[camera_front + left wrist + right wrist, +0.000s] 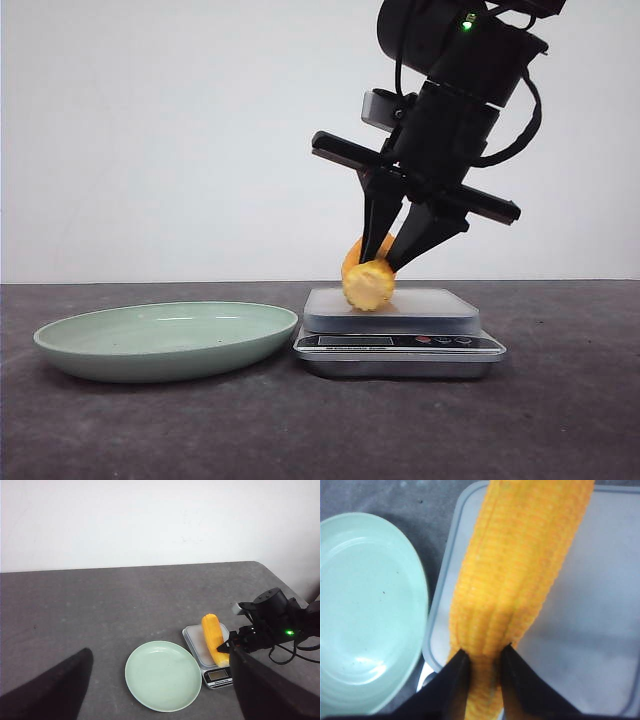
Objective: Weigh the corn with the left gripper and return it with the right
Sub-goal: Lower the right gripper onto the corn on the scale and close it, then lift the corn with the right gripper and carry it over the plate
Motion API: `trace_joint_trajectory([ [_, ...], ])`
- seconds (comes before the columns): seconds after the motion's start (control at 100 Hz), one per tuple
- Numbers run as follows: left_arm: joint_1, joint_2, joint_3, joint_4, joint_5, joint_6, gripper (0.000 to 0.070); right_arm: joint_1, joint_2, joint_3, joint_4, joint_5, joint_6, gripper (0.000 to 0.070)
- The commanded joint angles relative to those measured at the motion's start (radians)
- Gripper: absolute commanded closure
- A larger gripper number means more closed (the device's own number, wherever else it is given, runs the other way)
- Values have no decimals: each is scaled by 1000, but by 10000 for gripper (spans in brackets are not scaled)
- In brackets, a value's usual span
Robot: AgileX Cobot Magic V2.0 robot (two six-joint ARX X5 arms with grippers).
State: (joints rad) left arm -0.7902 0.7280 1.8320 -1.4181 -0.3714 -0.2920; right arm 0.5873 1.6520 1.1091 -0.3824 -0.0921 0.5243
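Front view: corn (368,283) sits at centre frame on the pale platform of a kitchen scale (400,330), its cut end facing the camera and resting on the left part of the platform. Right gripper (388,262) comes down from the upper right of the frame, both tapering fingers closed onto the cob, one on each side of its top; a green light glows on the arm near the top edge. A pale green plate (165,340) lies at lower left, its rim just beside the scale's base; whether they touch cannot be told. All of it rests on a dark grey table (560,420) before a white wall. Right wrist view: the corn (515,580) runs lengthwise from the bottom centre to the top of the frame across the scale's platform (590,610), the two black fingers (452,680) pinching its near end with kernels showing between them; the plate (365,610) fills the left side. Left wrist view, taken from well above: plate (162,675) at lower centre, scale (217,675) right of it with the corn (212,635) lying across, the right gripper (227,647) gripping the cob from the right. Left gripper (160,700) shows only as two dark blurred fingers at the bottom corners, set wide apart with nothing between them.
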Motion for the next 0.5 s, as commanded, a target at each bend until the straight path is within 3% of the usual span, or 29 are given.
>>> trace_joint_trajectory([
  [0.0,-8,10,16,-26,-6,-8,190,4,-19,6,10,6,-26,697],
  [0.18,-8,10,16,-26,-6,-8,190,20,-116,6,91,-2,-44,697],
  [0.37,-8,10,16,-26,-26,-8,190,60,-178,26,259,-159,-58,697],
  [0.49,-8,10,16,-26,-26,-9,190,104,-175,55,283,-196,-57,697],
])
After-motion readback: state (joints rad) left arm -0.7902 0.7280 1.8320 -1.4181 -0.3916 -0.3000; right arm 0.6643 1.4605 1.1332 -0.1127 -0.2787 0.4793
